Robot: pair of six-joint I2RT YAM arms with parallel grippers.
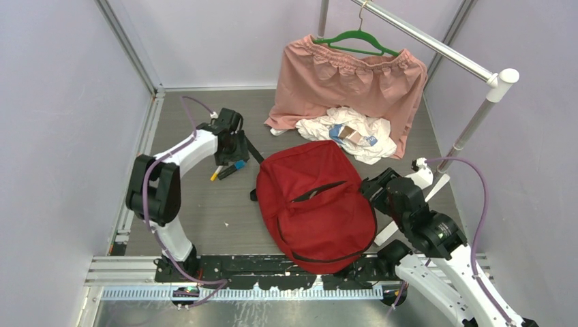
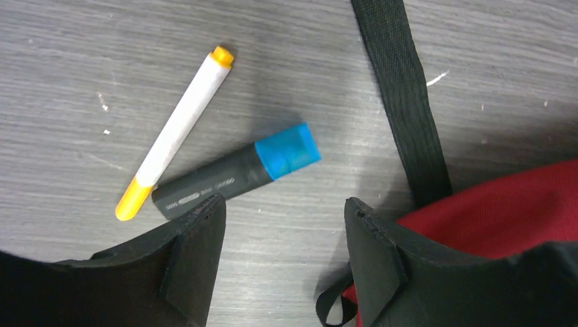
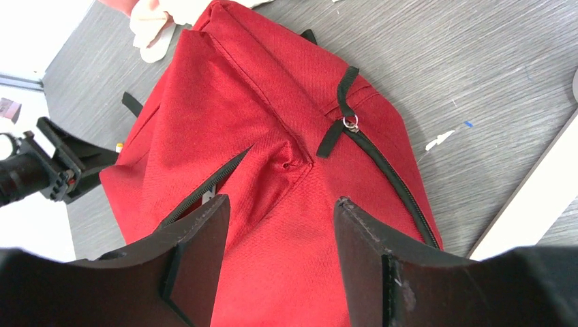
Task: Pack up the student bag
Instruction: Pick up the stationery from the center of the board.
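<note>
The student bag (image 1: 315, 204), dark red with black zipper trim, lies flat in the middle of the table with its main zipper partly open. It fills the right wrist view (image 3: 272, 136). My right gripper (image 1: 373, 187) is open and empty, hovering over the bag's right side. My left gripper (image 1: 230, 151) is open and empty above two pens left of the bag: a dark highlighter with a blue cap (image 2: 238, 170) and a white marker with orange ends (image 2: 178, 129). A black bag strap (image 2: 405, 102) lies beside them.
A pale pink garment (image 1: 347, 78) hangs on a green hanger (image 1: 356, 41) from a metal rail at the back. A white printed cloth (image 1: 351, 133) lies behind the bag. A white flat strip (image 1: 409, 211) lies right of the bag.
</note>
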